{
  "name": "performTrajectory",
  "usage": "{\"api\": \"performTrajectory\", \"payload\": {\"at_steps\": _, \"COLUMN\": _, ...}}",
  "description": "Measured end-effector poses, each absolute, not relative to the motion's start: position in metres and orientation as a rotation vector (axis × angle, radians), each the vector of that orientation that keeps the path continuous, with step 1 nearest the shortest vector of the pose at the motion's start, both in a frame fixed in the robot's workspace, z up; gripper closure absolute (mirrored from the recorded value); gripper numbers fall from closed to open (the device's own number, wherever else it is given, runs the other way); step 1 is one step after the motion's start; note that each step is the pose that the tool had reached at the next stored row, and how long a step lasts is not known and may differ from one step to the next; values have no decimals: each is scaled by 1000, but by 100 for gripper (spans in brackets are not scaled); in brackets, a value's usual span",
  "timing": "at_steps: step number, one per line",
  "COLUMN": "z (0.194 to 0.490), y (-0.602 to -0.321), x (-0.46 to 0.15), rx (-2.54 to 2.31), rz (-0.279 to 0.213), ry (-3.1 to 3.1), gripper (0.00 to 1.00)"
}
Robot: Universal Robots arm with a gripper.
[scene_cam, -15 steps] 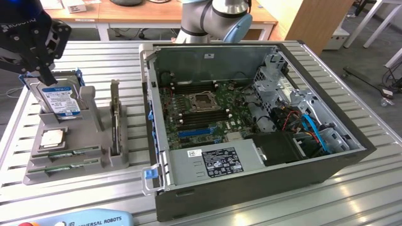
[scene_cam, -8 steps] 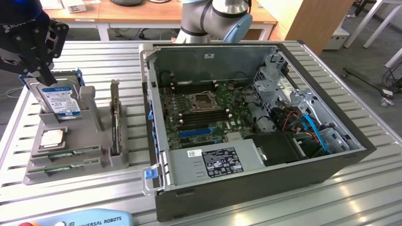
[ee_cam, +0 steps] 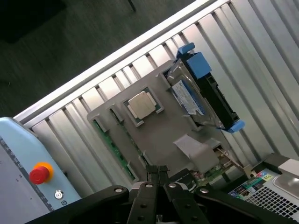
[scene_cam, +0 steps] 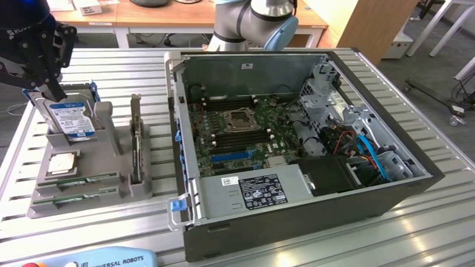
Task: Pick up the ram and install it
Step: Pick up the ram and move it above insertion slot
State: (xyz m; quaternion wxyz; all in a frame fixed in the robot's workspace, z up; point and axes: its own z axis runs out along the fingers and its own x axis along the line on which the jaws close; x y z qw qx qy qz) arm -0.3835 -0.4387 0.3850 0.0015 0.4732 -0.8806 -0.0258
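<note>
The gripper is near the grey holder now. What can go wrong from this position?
Two alike green ram sticks lie side by side in the grey holder; the shut fingers could meet the wrong one. The gripper hangs close to the standing hard drive and might knock it when descending.

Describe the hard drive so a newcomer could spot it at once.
On the exterior view's left of the open computer case sits a grey parts holder. The hard drive stands on edge at its far end. Alone among its neighbours, it has blue side rails and a white-and-blue label.
</note>
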Motion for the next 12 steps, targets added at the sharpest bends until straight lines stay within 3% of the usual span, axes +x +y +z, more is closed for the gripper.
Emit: {"api": "performTrajectory", "payload": {"at_steps": 12, "z": 384, "y": -439, "x": -383, "rx": 1774, "rz": -79, "ry": -2580, "gripper": 90}}
